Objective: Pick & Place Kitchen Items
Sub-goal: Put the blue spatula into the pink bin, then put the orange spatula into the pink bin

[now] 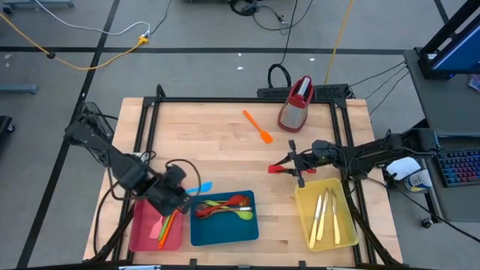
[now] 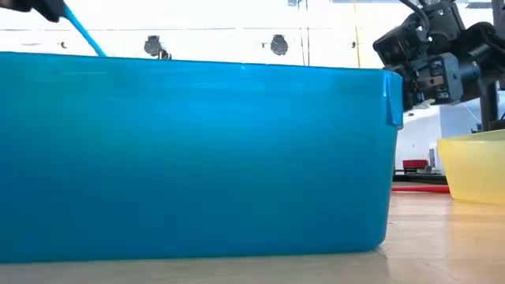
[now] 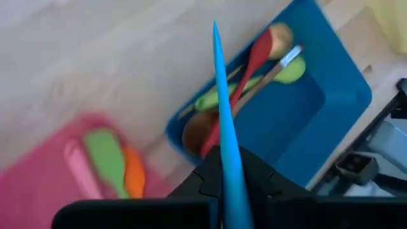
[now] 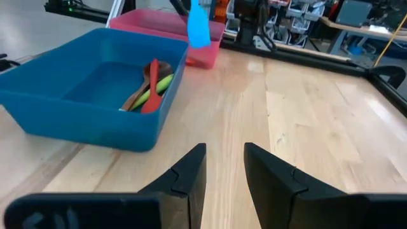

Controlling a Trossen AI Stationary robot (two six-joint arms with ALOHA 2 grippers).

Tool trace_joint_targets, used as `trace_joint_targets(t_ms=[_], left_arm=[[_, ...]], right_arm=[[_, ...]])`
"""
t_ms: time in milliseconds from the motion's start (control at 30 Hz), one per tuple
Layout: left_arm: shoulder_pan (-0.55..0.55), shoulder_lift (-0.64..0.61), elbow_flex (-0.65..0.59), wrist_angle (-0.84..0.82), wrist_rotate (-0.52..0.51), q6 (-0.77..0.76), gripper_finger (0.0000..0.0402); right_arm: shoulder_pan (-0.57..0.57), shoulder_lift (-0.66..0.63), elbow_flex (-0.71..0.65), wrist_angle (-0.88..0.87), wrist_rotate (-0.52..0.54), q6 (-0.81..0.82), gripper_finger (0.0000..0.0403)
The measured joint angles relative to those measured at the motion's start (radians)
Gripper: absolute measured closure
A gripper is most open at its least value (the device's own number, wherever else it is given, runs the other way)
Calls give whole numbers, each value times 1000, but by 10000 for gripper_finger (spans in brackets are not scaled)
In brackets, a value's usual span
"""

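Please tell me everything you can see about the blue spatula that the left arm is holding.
The blue spatula is slim and light blue, plastic-looking, with a thin handle and a flat, wider blade. The left gripper is shut on its handle, so it is off the table, between the pink tray and the blue bin. From the right wrist view its blade hangs in the air near the pink tray. Only the gripper's fingers touch it.

Grater (image 1: 297,103), red (image 1: 154,225), blue (image 1: 225,231), yellow trays (image 1: 327,226)
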Motion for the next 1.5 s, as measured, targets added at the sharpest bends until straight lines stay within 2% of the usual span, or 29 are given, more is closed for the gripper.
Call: trace_joint_targets(t_ms=[100, 167, 267, 367, 533, 767, 1067, 1167, 1367, 1500], left_arm=[[-23, -1, 69, -195, 111, -129, 382], [-43, -2, 106, -315, 224, -219, 382], [-80, -3, 111, -381, 390, -351, 382], [-126, 9, 101, -385, 458, -445, 382], [-201, 75, 81, -427, 401, -567, 379], [-271, 240, 20, -443, 397, -669, 372], [-308, 404, 19, -359, 498, -631, 362], [-308, 410, 18, -363, 497, -634, 340], [-305, 412, 18, -360, 493, -598, 266], [-287, 412, 20, -336, 447, -540, 227]], right_arm=[[0, 0, -4, 1, 2, -2, 300], [0, 0, -4, 2, 2, -2, 300], [0, 0, -4, 8, 2, -2, 300], [0, 0, -4, 8, 2, -2, 300], [0, 0, -4, 8, 3, -20, 300], [0, 0, -4, 7, 3, -18, 300], [0, 0, -4, 8, 3, -18, 300], [0, 0, -4, 23, 3, -18, 300], [0, 0, -4, 60, 2, -19, 300], [0, 0, -4, 71, 2, -20, 300]])
